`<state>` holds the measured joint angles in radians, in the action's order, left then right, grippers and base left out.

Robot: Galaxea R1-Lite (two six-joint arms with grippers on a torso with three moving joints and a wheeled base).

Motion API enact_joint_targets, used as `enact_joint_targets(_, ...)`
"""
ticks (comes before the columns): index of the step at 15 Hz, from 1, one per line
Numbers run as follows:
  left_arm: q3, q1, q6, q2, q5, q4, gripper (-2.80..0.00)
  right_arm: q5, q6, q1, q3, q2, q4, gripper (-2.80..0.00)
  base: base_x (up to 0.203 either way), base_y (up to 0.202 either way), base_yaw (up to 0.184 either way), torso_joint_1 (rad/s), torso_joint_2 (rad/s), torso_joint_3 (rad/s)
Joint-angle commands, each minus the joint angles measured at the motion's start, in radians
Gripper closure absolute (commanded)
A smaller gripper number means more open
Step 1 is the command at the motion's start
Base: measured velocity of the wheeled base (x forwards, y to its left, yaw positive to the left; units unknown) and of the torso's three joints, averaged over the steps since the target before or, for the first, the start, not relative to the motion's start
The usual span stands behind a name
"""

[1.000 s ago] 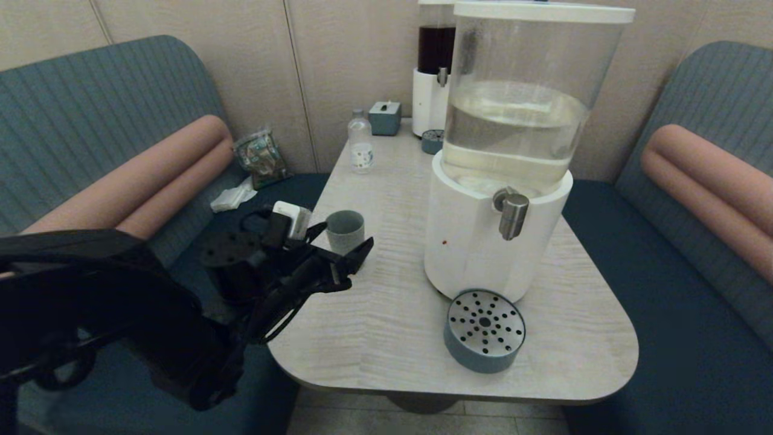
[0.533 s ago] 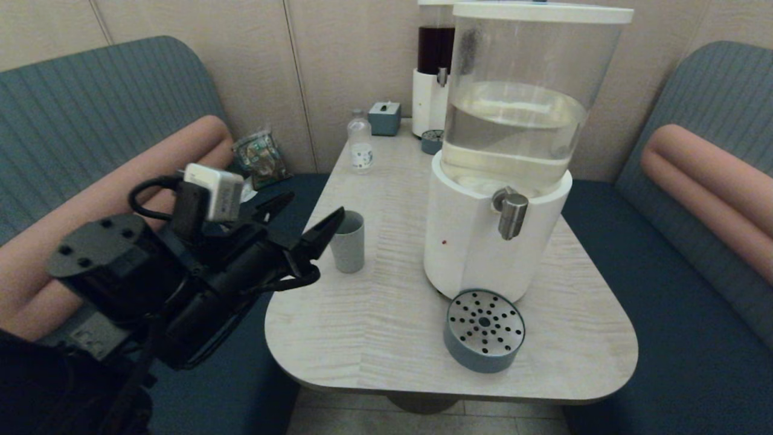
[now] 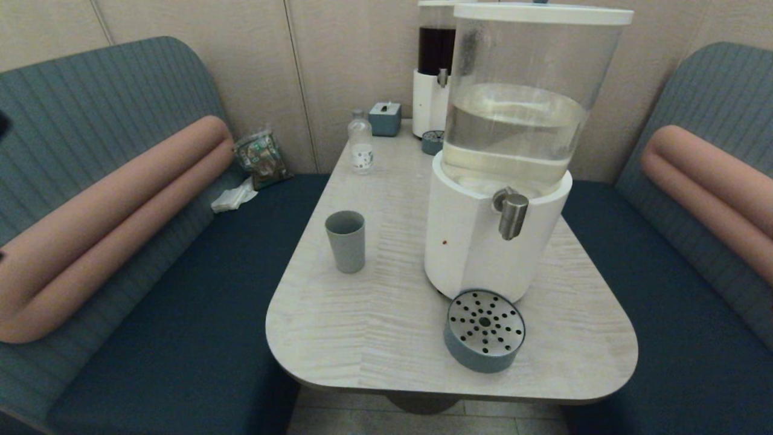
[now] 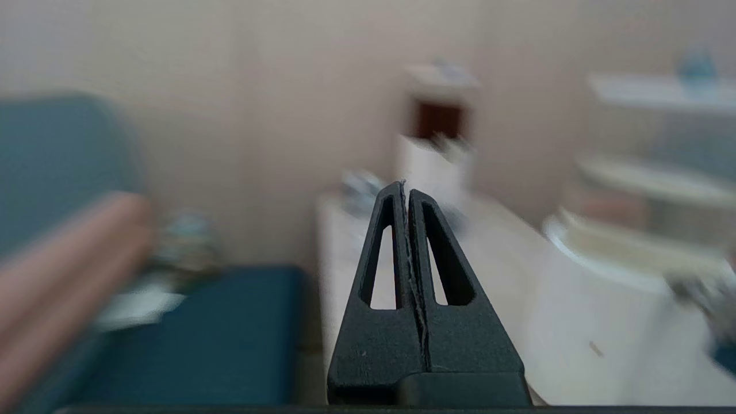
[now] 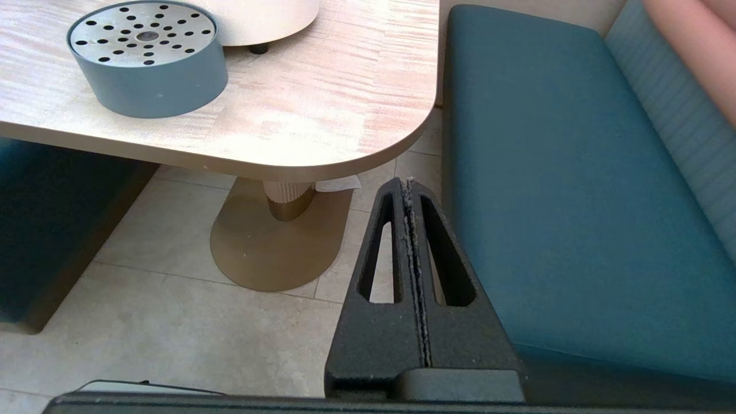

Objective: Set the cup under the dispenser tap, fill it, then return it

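Note:
The grey-green cup (image 3: 345,241) stands upright on the table's left side, apart from both grippers. The steel dispenser tap (image 3: 513,215) juts from the white base of the big dispenser (image 3: 495,241) holding clear liquid. My left gripper (image 4: 405,187) is shut and empty, off to the left of the table, out of the head view. My right gripper (image 5: 407,184) is shut and empty, parked low beside the table's near right corner, above the floor.
A round grey-blue perforated drip tray (image 3: 484,330) (image 5: 146,57) sits below the tap. At the table's far end are a small bottle (image 3: 361,142), a blue box (image 3: 385,117) and the narrow dark-liquid dispenser (image 3: 433,72). Blue benches (image 3: 181,302) flank the table (image 3: 374,326).
My left arm has drawn back from beside the cup, leftward and out of the head view, and its gripper went from open to shut. The cup stays in place.

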<state>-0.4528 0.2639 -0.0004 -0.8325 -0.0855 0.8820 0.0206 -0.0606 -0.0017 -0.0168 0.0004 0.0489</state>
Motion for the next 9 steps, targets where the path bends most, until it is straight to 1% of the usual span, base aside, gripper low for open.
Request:
enact_joint_targets(1, 0.012, -0.096, -0.023, 0.297, 0.001, -0.097, 0.00, 0.001, -0.001, 0.000, 0.000, 0.000, 0.000, 0.00, 0.000, 0.000, 0.000, 0.000, 0.00, 0.000)
enact_joint_targets(2, 0.031, -0.141, -0.038, 0.400, 0.016, -0.153, 0.00, 0.001, -0.001, 0.000, 0.000, 0.000, 0.000, 0.00, 0.000, 0.000, 0.000, 0.000, 0.00, 0.000)
enact_joint_targets(4, 0.095, -0.197, -0.054, 0.613, 0.046, -0.271, 0.00, 0.001, -0.001, 0.000, 0.000, 0.000, 0.000, 0.00, 0.000, 0.000, 0.000, 0.000, 0.00, 0.000)
enact_joint_targets(5, 0.141, -0.216, -0.051, 0.720, 0.049, -0.335, 0.00, 0.001, 0.001, -0.001, 0.000, -0.002, 0.000, 0.00, 0.000, 0.000, 0.000, 0.000, 0.00, 0.000)
enact_joint_targets(6, 0.207, -0.230, -0.042, 0.796, 0.034, -0.360, 0.00, 0.001, 0.001, 0.000, 0.000, -0.001, 0.000, 0.00, 0.000, 0.000, 0.000, 0.000, 0.00, 0.000)
enact_joint_targets(7, 0.304, -0.241, -0.026, 0.836, 0.017, -0.396, 0.00, 0.001, 0.001, 0.000, 0.000, 0.000, 0.000, 0.00, 0.000, 0.000, 0.000, 0.000, 0.00, 0.000)
enact_joint_targets(8, 0.397, -0.249, -0.005, 0.846, 0.000, -0.479, 0.00, 0.001, 0.001, 0.000, 0.000, 0.000, 0.000, 0.00, 0.000, 0.000, 0.000, 0.000, 0.00, 0.000)
enact_joint_targets(9, 0.448, -0.257, 0.014, 0.840, -0.017, -0.630, 0.00, 0.001, 0.001, 0.000, 0.000, 0.000, 0.000, 0.00, 0.000, 0.000, 0.000, 0.000, 0.00, 0.000)
